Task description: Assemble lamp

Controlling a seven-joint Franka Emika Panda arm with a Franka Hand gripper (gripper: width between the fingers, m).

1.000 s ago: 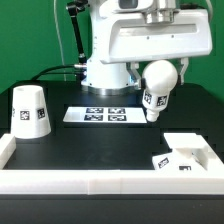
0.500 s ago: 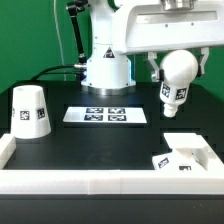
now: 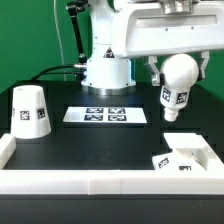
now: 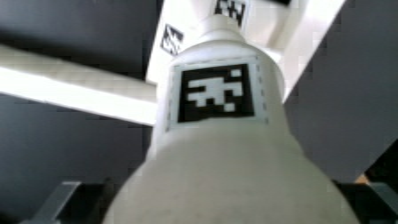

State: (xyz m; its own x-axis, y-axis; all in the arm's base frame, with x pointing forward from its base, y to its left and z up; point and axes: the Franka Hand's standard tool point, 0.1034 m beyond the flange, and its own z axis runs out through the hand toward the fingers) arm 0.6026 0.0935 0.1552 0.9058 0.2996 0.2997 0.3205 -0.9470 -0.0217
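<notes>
Bulb [image 3: 179, 82] hangs neck-down at about 2 o'clock in my exterior view — clamped on both sides by the gripper [image 3: 178, 70], clear of the black surface [image 3: 100, 145] (its tag [image 4: 215, 90] faces my wrist camera). I see the base [image 3: 186, 157] at 4 o'clock, the shade [image 3: 30, 108] at 9 o'clock — well apart.

Upper middle of the exterior frame: the arm [image 3: 107, 62] gleams glossy white, a fat rounded column flaring into a domed foot. Upper right now, a broad, boxy white housing [image 3: 160, 32] with soft corners and a grey cylinder [image 3: 176, 5] on top. Pale fingers [image 3: 152, 68] poke out beneath it. At left, a thin black cable [image 3: 59, 45] against the green.
</notes>
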